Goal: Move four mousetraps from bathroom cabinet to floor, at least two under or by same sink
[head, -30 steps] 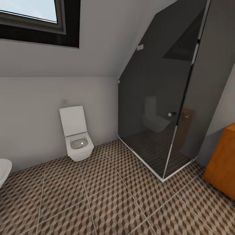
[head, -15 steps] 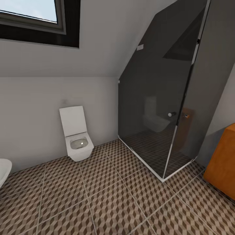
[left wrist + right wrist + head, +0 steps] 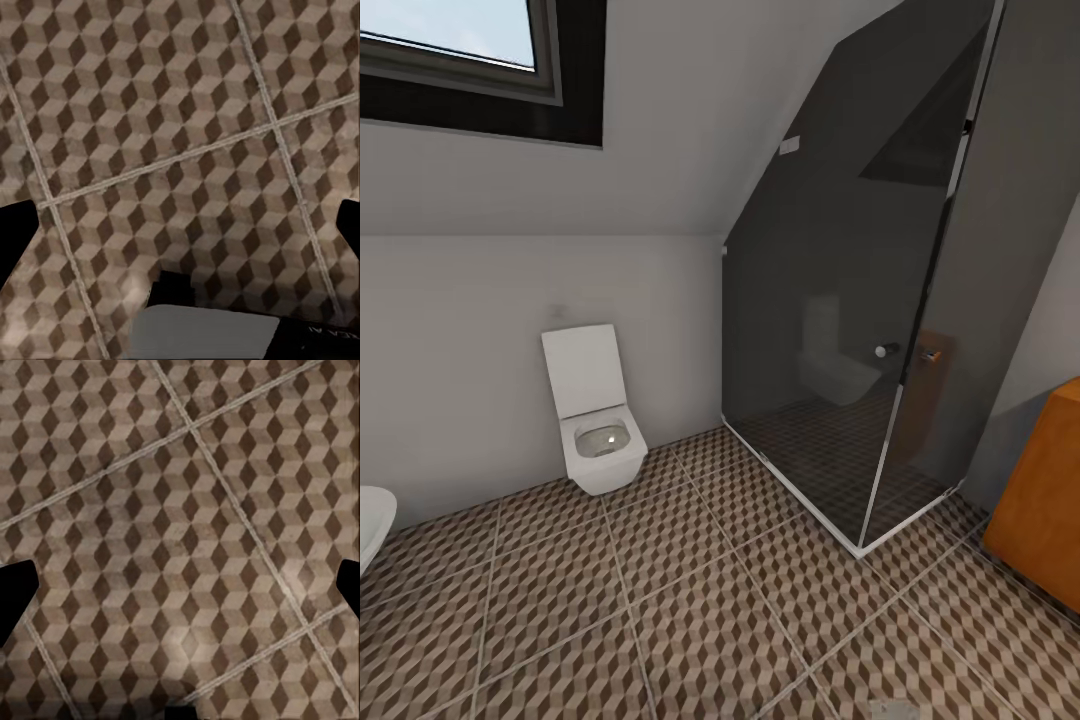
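The mousetraps are out of view. In the head view one orange-brown end of the cabinet (image 3: 1045,500) shows at the right edge, its drawer fronts hidden. The bathroom floor (image 3: 690,600) of cube-patterned tiles spreads across the foreground. My left gripper (image 3: 180,232) hangs open over bare tiles (image 3: 187,112), its dark fingertips (image 3: 15,232) wide apart with nothing between them. My right gripper (image 3: 180,585) is open too, above bare tiles (image 3: 187,510) crossed by grout lines.
A white wall-hung toilet (image 3: 595,410) with its lid up stands against the back wall. A dark glass shower enclosure (image 3: 850,330) fills the back right corner, next to the cabinet. A white basin rim (image 3: 372,525) shows at the left edge. A window (image 3: 460,50) sits in the sloped ceiling.
A small pale grey shape has come into the bottom edge of the head view. Everything else stands as before.
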{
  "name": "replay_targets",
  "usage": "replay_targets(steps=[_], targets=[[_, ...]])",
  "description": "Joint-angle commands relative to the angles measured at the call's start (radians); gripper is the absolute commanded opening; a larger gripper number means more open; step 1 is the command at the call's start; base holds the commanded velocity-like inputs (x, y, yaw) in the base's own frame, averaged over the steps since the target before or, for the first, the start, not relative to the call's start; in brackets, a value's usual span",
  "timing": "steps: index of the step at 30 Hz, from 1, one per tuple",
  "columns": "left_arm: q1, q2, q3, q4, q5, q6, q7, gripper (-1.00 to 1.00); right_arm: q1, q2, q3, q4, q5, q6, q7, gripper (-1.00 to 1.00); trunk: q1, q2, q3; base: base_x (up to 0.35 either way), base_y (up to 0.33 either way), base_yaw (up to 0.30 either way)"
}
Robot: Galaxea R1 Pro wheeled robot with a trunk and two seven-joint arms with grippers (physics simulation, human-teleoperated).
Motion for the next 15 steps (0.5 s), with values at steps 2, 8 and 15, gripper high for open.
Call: replay_targets(steps=[2, 8, 15], targets=[[-0.040, 0.004, 0.017, -0.014, 0.001, 0.049, 0.007, 1.00, -0.011, -0.004, 0.000, -0.003, 0.000, 0.011, 0.001, 1.00, 0.000, -0.001, -0.001, 0.000, 0.000, 0.000], [-0.089, 0.001, 0.033, -0.013, 0.002, 0.070, 0.007, 1.00, -0.019, -0.007, 0.000, 0.005, -0.008, 0.007, 0.001, 1.00, 0.000, -0.001, -0.001, 0.000, 0.000, 0.000], [-0.092, -0.003, 0.037, 0.018, 0.001, -0.022, 0.008, 1.00, -0.020, -0.007, -0.001, 0.008, -0.010, -0.062, -0.004, 1.00, 0.000, -0.001, -0.001, 0.000, 0.000, 0.000]])
